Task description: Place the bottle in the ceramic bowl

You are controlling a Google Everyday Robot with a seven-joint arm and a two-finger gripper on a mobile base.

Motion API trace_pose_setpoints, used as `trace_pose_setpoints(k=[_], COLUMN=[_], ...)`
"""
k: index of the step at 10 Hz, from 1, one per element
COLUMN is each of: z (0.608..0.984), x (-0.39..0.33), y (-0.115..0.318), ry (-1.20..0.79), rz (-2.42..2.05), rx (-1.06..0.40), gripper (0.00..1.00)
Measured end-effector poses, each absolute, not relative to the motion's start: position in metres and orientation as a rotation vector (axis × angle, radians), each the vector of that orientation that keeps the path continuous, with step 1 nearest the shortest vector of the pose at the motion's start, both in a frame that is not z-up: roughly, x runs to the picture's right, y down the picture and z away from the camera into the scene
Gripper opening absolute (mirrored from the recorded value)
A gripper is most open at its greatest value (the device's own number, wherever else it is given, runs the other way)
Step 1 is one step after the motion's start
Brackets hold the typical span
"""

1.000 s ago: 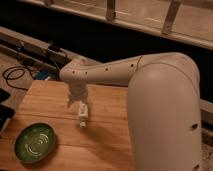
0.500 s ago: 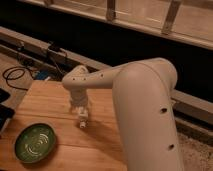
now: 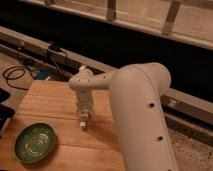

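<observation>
Claw [image 3: 83, 115] hangs low over bench [image 3: 50, 102], bottle [image 3: 82, 125] right at its tip, pale cap end poking out below. Can't tell if claw's clamped on it. Looks like grasp/lift stage: ceramic bowl [image 3: 34, 143] holds nothing, sits well apart from claw, picture-left & nearer the camera. Next move needs a firm hold, then carry over bowl & lower. Bottle's slim, whitish, tiny vs. glossy green bowl.

place: lab-like test area | cues: wooden worktop [image 3: 50, 106], loose cables [image 3: 12, 75], grey rail [image 3: 35, 42] | jaws: over worktop centre
</observation>
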State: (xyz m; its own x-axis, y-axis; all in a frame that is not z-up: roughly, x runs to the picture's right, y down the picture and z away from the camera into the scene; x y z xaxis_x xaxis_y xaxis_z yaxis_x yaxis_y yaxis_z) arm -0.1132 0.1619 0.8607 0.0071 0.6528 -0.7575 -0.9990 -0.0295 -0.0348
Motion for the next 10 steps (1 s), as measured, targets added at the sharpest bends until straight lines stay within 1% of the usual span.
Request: trace_pose_setpoints(k=[1, 2, 5, 7, 8, 9, 10], z=[0.867, 0.869, 0.859, 0.842, 0.831, 0.816, 0.800], x=[-0.113, -0.120, -0.144, -0.155, -0.164, -0.171, -0.177], y=[0.167, 0.174, 0.179, 0.165, 0.157, 0.146, 0.137], ry=[0.639, 0.638, 0.618, 0.572, 0.545, 0.509, 0.475], rz=[1.476, 1.461, 1.422, 1.410, 1.406, 1.410, 1.413], rx=[-0.740, -0.779, -0.819, -0.796, -0.772, -0.742, -0.709], gripper=[0.65, 0.59, 0.30, 0.09, 0.02, 0.00, 0.00])
